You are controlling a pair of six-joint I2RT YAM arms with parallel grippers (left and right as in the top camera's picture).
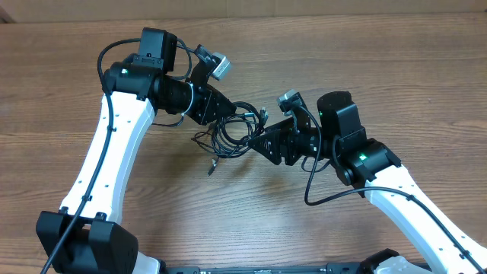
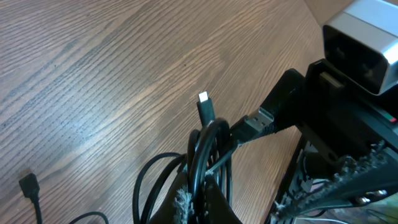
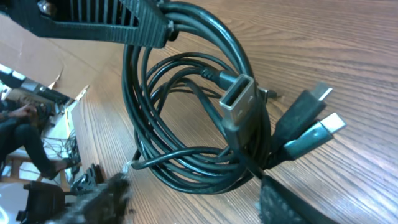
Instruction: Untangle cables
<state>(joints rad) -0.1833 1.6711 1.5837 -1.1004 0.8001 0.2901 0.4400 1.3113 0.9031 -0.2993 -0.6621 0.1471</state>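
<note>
The cables (image 1: 237, 125) form one tangled black coil above the wooden table between the two arms. My left gripper (image 1: 226, 118) is shut on the coil's left side. In the left wrist view, the strands (image 2: 208, 155) run up from between its fingers (image 2: 202, 194), with two plug ends (image 2: 203, 99) sticking out above. My right gripper (image 1: 257, 141) faces the coil from the right. In the right wrist view, its jaws (image 3: 194, 186) stand apart on either side of the coil's lower loop (image 3: 199, 171), not clamped. A flat USB plug (image 3: 239, 102) and two smaller plugs (image 3: 314, 134) lie across the coil.
A loose cable end with a small plug (image 1: 211, 164) trails toward the front of the table (image 1: 251, 221) and also appears as a plug (image 2: 28, 184) in the left wrist view. The right arm's own thick cable (image 1: 313, 190) loops beside it.
</note>
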